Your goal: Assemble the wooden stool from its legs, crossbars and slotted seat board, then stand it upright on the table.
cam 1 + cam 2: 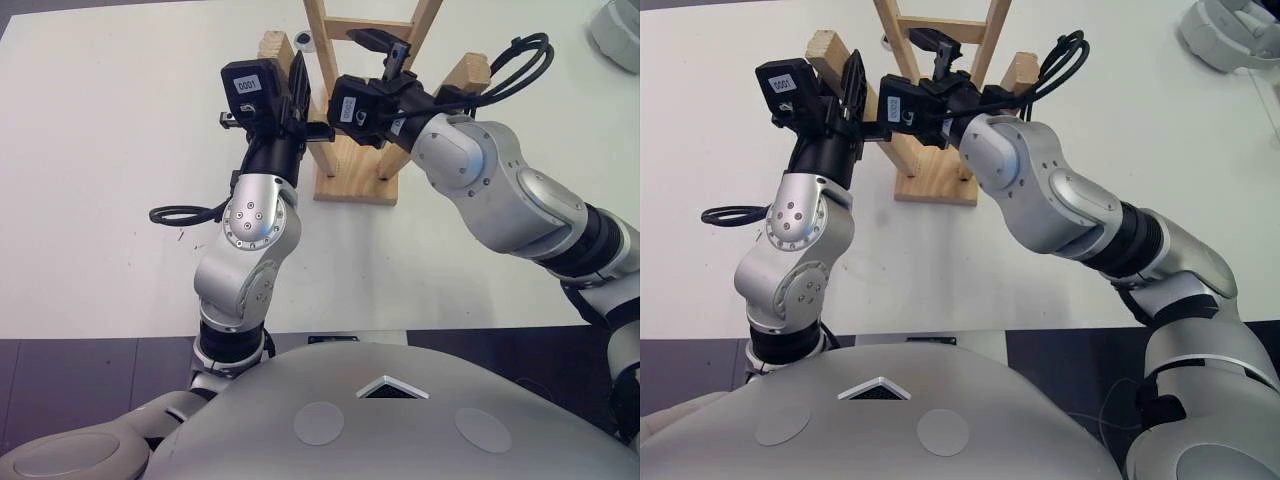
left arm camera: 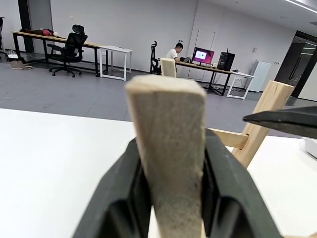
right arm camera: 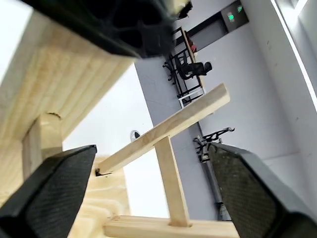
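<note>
The wooden stool stands upside down at the table's far middle, its seat board flat on the table and its legs pointing up. My left gripper is shut on the near left leg close to its free end, one black finger on each side. My right gripper is open just right of it, between the legs and above the seat board. A crossbar runs across beyond its spread fingers. Another leg end shows behind the right wrist.
The white table is bare to the left and in front of the stool. A small dark and white item lies behind the stool. A grey-white object sits at the far right corner. The table's front edge is near my body.
</note>
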`<state>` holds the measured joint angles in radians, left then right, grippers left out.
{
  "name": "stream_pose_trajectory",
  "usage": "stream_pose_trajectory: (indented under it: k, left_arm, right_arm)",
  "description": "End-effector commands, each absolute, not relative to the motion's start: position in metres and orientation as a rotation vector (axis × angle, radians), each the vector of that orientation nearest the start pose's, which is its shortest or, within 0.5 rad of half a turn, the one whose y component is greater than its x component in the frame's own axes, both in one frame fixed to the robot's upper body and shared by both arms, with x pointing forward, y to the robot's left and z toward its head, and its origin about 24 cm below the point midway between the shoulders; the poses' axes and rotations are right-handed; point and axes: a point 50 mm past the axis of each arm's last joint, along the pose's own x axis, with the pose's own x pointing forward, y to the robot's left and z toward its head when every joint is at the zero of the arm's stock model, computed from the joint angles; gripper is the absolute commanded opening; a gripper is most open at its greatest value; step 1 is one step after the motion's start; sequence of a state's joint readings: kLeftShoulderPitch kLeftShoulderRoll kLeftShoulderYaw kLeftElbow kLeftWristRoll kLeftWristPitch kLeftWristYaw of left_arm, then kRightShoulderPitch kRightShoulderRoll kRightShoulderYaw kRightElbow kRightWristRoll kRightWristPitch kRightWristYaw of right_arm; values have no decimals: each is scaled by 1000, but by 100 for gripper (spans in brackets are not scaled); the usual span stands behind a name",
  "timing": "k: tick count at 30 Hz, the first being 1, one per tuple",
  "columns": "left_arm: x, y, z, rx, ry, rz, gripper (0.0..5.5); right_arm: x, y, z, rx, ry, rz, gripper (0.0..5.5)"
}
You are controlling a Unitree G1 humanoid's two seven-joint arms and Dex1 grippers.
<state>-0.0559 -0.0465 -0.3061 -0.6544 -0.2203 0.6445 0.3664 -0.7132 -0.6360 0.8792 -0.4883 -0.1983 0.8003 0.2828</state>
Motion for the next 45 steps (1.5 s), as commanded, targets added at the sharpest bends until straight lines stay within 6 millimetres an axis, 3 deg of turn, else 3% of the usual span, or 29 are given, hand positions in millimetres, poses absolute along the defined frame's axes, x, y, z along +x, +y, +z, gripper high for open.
stream_pose_trajectory:
  k: [1, 5, 7, 12, 14, 16, 20, 23, 24, 26, 28, 29, 31, 33, 36, 40, 45]
  left_arm:
    - [231, 70, 120, -179, 117, -82, 103]
    - [231, 64, 118, -163, 124, -116, 103]
    - [232, 62, 116, -146, 132, -128, 103]
    - [236, 70, 122, -137, 91, -79, 103]
    - [237, 83, 137, -170, 26, -30, 103]
    - [235, 90, 153, -229, -48, -43, 147]
    - [226, 93, 195, -322, -224, -195, 225]
    - [222, 102, 220, -315, -330, -274, 275]
    - [222, 113, 234, -328, -399, -280, 292]
    - [229, 155, 265, -308, -533, -219, 340]
    - [234, 188, 275, -283, -554, -144, 379]
    - [242, 199, 268, -228, -486, -93, 379]
    - [253, 197, 253, -229, -374, -96, 379]
    - [259, 179, 250, -262, -324, -199, 379]
    - [261, 162, 255, -270, -320, -295, 379]
    - [259, 142, 265, -220, -351, -383, 379]
    - [275, 132, 254, -252, -291, -408, 379]
  right_arm:
    - [264, -63, 116, -1189, 106, 817, 417]
    - [272, -52, 143, -1133, -79, 712, 417]
    - [275, -48, 168, -1068, -212, 610, 417]
    - [285, -62, 215, -992, -381, 393, 417]
    - [282, -70, 235, -933, -452, 316, 417]
    - [277, -74, 254, -845, -532, 268, 417]
    - [263, -76, 287, -523, -633, 295, 417]
    - [261, -95, 309, -353, -675, 248, 417]
    - [265, -112, 311, -370, -663, 195, 417]
    - [274, -164, 291, -486, -538, 44, 417]
    - [273, -193, 269, -555, -416, -27, 417]
    - [270, -192, 254, -479, -348, 25, 417]
    - [265, -173, 239, -250, -296, 181, 417]
    - [259, -157, 245, -97, -327, 308, 417]
    - [254, -151, 263, 32, -398, 377, 417]
    - [250, -136, 274, 99, -425, 456, 417]
    - [253, -126, 260, 139, -338, 491, 417]
